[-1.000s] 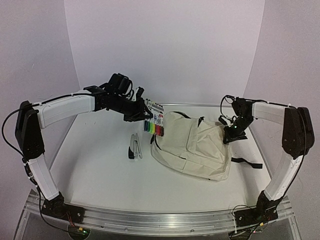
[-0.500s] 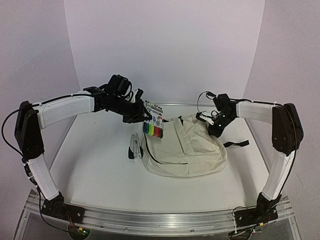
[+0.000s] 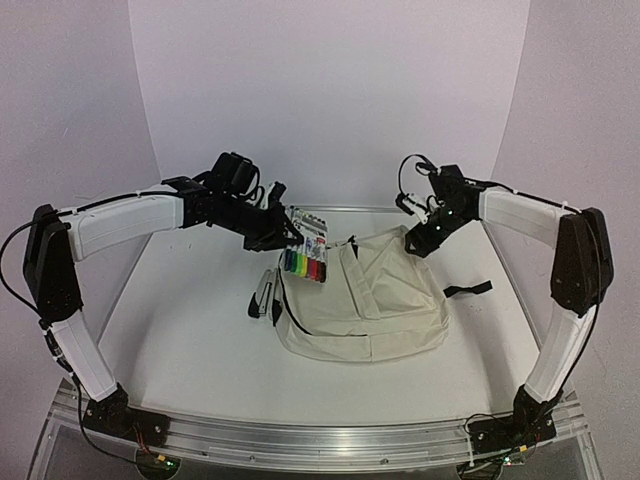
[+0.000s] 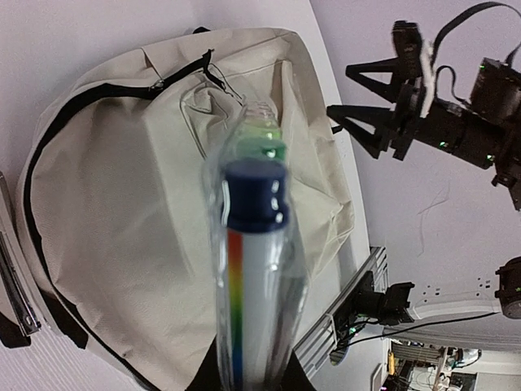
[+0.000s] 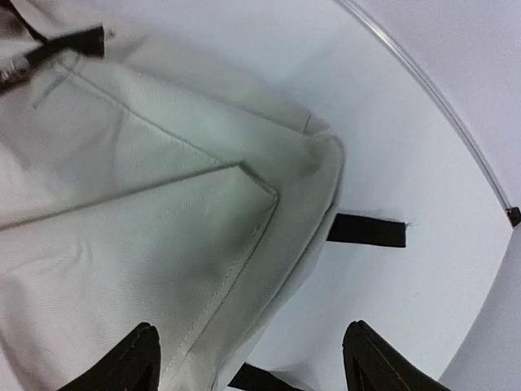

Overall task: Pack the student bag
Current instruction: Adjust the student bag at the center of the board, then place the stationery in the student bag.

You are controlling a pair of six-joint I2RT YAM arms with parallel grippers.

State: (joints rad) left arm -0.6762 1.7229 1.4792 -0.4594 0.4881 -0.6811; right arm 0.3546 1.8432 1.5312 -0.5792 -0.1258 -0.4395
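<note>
– Bag position?
– Slumped flat in the middle of the white surface, cream fabric, one black strap trailing to the right.
– Right claw?
– Fingers spread wide, gripping nothing, poised over the bag's far right corner.
– Left claw?
– Clamped on a clear pack of coloured markers, held above the bag's far left edge.
– Smallest item?
– Stapler, lying just beside the bag's left side.

A robotics lab is suggested by the curved white backdrop, white table and aluminium mounting rail.
</note>
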